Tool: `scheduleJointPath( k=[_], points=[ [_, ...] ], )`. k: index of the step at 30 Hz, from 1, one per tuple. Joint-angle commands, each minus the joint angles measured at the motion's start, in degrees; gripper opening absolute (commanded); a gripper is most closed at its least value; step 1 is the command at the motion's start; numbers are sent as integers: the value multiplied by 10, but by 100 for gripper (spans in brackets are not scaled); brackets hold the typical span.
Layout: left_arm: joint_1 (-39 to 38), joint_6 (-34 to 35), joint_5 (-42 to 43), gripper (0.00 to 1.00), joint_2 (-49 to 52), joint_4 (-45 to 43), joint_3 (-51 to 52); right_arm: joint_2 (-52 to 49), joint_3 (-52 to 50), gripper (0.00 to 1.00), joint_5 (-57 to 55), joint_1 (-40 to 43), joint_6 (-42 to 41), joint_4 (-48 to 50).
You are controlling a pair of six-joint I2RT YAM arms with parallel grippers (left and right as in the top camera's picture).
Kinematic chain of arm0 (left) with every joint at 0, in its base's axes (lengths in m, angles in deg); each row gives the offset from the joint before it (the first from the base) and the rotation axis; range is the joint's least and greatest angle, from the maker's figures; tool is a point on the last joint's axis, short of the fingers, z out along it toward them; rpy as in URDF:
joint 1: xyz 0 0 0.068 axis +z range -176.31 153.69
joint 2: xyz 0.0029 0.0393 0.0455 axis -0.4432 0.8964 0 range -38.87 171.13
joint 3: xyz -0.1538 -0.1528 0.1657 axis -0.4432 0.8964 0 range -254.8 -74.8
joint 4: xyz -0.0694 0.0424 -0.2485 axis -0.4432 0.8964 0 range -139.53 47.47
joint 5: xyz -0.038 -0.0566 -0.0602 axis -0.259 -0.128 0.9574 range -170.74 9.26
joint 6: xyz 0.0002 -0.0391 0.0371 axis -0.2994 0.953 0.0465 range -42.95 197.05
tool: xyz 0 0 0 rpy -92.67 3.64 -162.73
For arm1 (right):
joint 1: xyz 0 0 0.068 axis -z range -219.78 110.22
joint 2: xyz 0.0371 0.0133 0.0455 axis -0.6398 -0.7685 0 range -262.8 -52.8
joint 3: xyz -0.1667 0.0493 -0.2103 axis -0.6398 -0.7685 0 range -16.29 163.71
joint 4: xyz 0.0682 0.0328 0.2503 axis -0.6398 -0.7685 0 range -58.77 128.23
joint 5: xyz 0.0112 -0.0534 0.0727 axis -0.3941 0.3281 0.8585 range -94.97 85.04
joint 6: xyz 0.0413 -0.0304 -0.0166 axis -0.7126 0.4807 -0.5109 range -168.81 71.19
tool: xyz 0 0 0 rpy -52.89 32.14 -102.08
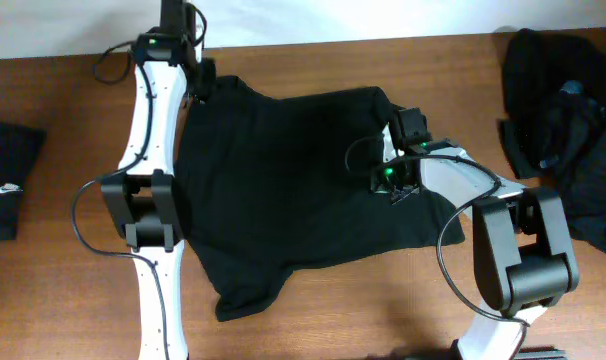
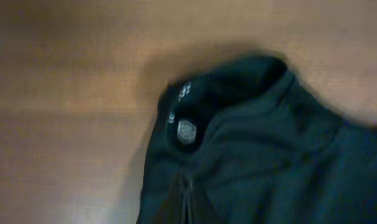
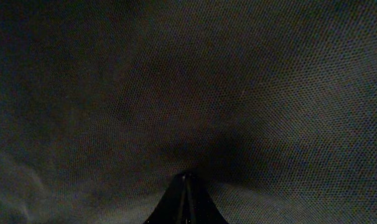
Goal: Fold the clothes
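A black T-shirt [image 1: 283, 190] lies spread across the middle of the wooden table. My left gripper [image 1: 197, 88] is at its top left corner, shut and empty above the fabric. The left wrist view shows the collar with a round white tag [image 2: 186, 130], and cloth lies below that shut gripper [image 2: 187, 186]. At the shirt's upper right edge my right gripper [image 1: 405, 122] is also shut. In the right wrist view black cloth fills the frame and puckers toward that gripper [image 3: 187, 182].
A folded black garment with a small white logo [image 1: 5, 186] lies at the table's left edge. A heap of black clothes [image 1: 568, 130] sits at the far right. The table's back edge [image 1: 313, 40] runs just behind the shirt.
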Motion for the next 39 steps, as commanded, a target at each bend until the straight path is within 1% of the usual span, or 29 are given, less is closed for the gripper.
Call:
scheduleJointPath(
  k=[1, 9, 13, 25, 31, 39],
  points=[
    [-1, -17, -9, 0, 5, 8, 15, -51, -26, 6, -35, -2, -5, 0],
    [-5, -17, -10, 0, 15, 2, 57, -51, -26, 6, -35, -2, -5, 0],
    [-5, -17, -9, 0, 36, 4, 57, -51, -26, 6, -35, -2, -5, 0],
    [-5, -17, -10, 0, 72, -42, 57, -51, -26, 6, -35, -2, -5, 0],
    [-5, -17, -12, 0, 89, -80, 57, -51, -26, 6, -35, -2, -5, 0],
    [-5, -17, -11, 1, 89, -165, 57, -51, -26, 6, -35, -2, -5, 2]
  ],
)
